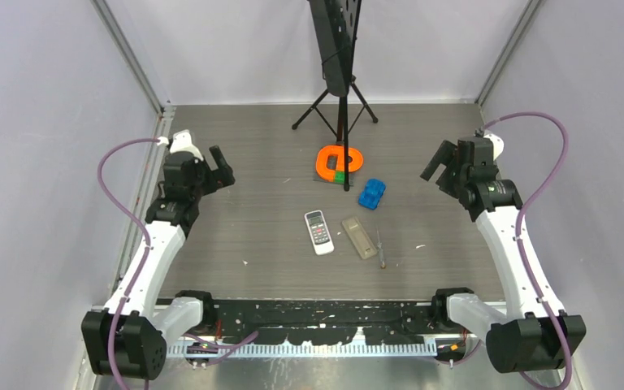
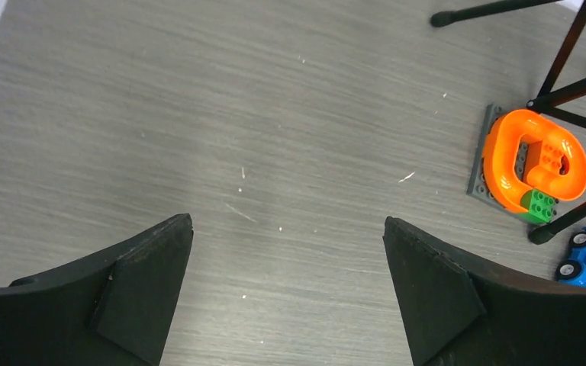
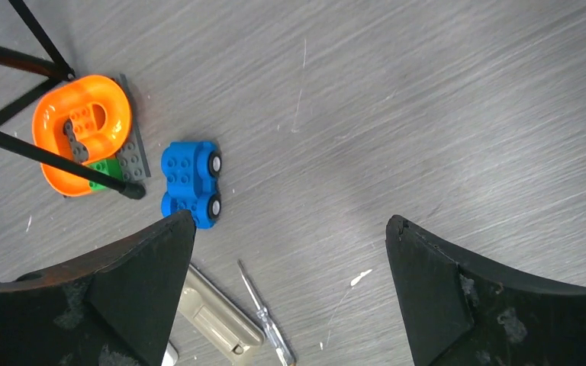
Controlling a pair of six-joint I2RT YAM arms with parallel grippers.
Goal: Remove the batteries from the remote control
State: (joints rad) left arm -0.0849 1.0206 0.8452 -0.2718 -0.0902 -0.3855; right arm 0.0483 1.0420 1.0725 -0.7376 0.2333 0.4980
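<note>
While left gripper (image 2: pixel 288 223) and right gripper (image 3: pixel 291 219) gape empty, remote (image 1: pixel 318 231) lies near-to-far, display end seemingly farthest.

On the table (image 1: pixel 244 154): one white remote control (image 1: pixel 318 231), one beige remote-shaped body (image 1: pixel 359 237), one thin metal-tipped screwdriver (image 1: pixel 380 249). One blue toy car (image 1: pixel 372 193), two wheels showing in the right wrist view. One orange ring piece (image 1: pixel 340 159), one grey baseplate (image 3: pixel 131 160), one green brick (image 2: pixel 537 206), one small orange brick (image 2: pixel 551 156). One black tripod stand (image 1: pixel 342 97), three legs. Two arms: left arm (image 1: pixel 150 252), right arm (image 1: pixel 512 244), two fingers (image 2: pixel 145 282) apiece, spread wide.
</note>
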